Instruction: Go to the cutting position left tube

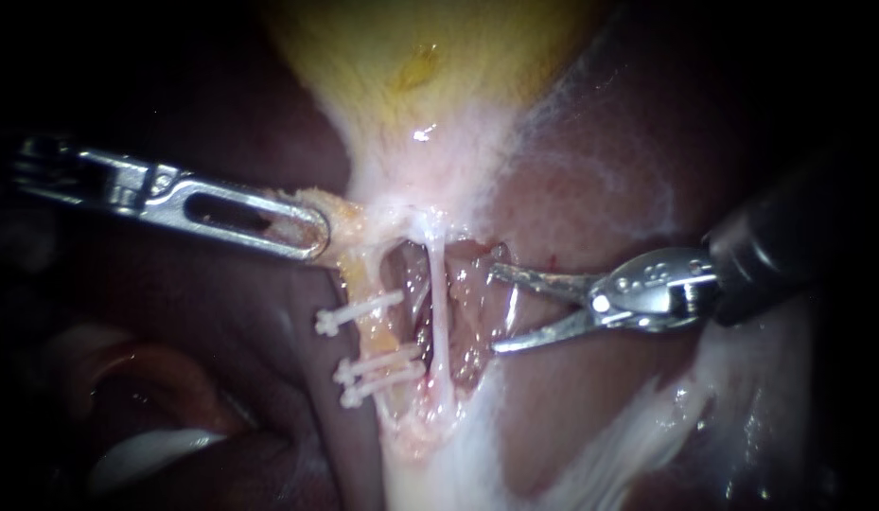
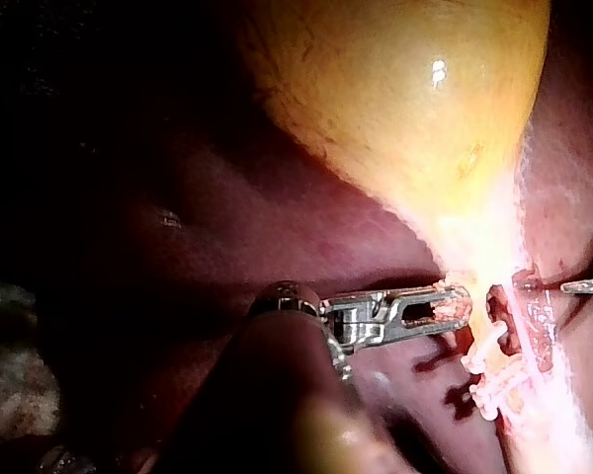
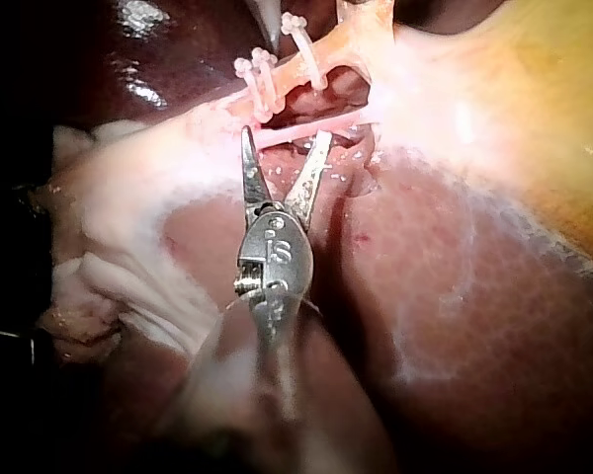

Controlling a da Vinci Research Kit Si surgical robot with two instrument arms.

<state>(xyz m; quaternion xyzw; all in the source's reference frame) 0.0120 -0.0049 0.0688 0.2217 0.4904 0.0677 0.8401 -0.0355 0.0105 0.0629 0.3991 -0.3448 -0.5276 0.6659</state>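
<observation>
The yellow gallbladder [image 1: 420, 57] narrows down into two tubes. The left tube [image 1: 375, 333] is yellowish and carries three white clips [image 1: 359, 312]. The right tube [image 1: 437, 312] is thin, white and bare. My left instrument [image 1: 311, 237] comes in from the left, its slotted jaws shut on the tissue at the gallbladder's neck, just above the left tube. My right instrument [image 1: 496, 310] has two slim blades standing open, to the right of both tubes and touching neither. In the right wrist view the thin tube [image 3: 311, 126] lies just ahead of the open blades [image 3: 287, 138], with the clipped tube [image 3: 316, 59] beyond it.
Dark red liver [image 1: 600, 189] surrounds the tubes, with pale white tissue [image 1: 590, 454] running down to the lower right. In the left wrist view, the clips [image 2: 489, 370] sit just past my left instrument [image 2: 445, 306], under the gallbladder [image 2: 405, 99].
</observation>
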